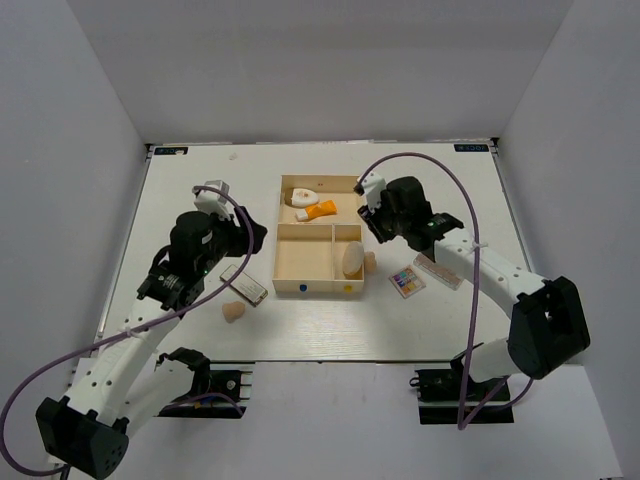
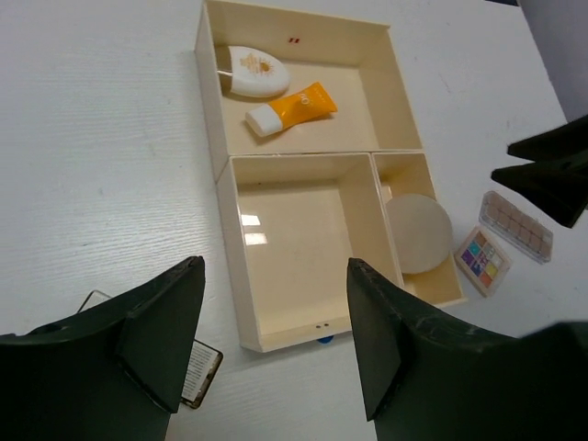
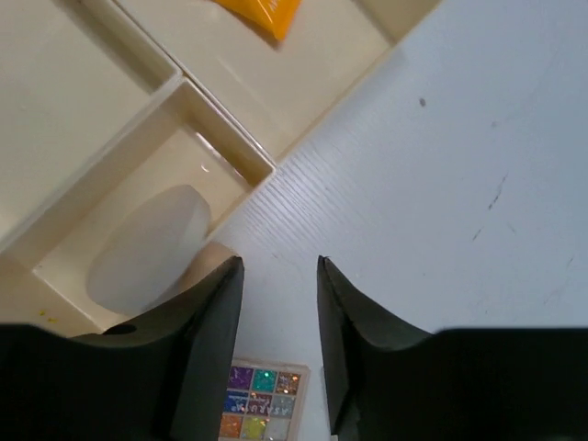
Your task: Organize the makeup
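Inside box point(image 1: 320, 288): tube point(image 2: 292, 108), teardrop point(image 2: 253, 72) at 12 o'clock, puff point(image 2: 418, 232) at 4 o'clock. Remaining on tabletop point(image 1: 200, 180): colour palette point(image 2: 484, 260), beige palette point(image 2: 517, 225), sponge point(image 1: 370, 262) at 3 o'clock; case point(image 1: 243, 285), second sponge point(image 1: 232, 312) at 8 o'clock. Judged under half done. Left gripper point(image 2: 274, 276) wide, empty; right gripper point(image 3: 278, 271) narrow, empty.

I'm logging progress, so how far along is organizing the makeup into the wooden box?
Done: the white teardrop piece and orange tube lie in the pale wooden box's far compartment, the round cream puff in its small one. In hand: nothing; the left gripper and right gripper are open and empty. Left on the table: two beige egg-shaped sponges, the multicoloured palette, a pinkish palette and a dark flat palette.
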You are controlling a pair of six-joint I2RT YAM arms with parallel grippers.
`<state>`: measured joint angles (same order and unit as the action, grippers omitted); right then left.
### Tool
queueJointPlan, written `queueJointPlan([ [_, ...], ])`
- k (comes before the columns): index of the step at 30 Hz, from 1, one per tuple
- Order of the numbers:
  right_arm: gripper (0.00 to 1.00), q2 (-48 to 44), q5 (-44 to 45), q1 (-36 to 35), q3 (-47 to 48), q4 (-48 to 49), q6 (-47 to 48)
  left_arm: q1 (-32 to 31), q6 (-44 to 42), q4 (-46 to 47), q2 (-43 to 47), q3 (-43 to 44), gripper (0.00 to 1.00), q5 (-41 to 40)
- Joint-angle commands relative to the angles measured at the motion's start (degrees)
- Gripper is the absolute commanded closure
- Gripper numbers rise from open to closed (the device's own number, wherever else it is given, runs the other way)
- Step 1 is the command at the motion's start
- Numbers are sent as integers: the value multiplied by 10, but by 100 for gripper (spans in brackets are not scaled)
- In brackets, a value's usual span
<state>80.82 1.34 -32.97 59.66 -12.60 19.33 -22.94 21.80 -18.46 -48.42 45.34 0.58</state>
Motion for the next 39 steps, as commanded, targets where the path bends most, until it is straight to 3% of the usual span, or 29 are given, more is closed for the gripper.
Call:
queueJointPlan([
  [1, 58, 2, -2, 32, -11, 5, -51, 4, 28, -17, -3, -4, 27, -68],
  [6, 58, 48, -90, 79, 5, -40, -76, -4, 88, -49, -18, -1, 30, -168],
  [11, 43, 98, -154, 96, 24, -72, -84, -4, 137, -74, -26, 6, 29, -223],
  [23, 38, 166, -242, 115, 47, -107, -91, -4, 157, -78, -31, 7, 25, -216],
  [32, 43, 197, -252, 117, 51, -101, -98, -4, 156, -73, -27, 4, 25, -213],
  [39, 62, 212, -292, 125, 46, -99, -94, -4, 156, -69, -30, 1, 30, -206],
])
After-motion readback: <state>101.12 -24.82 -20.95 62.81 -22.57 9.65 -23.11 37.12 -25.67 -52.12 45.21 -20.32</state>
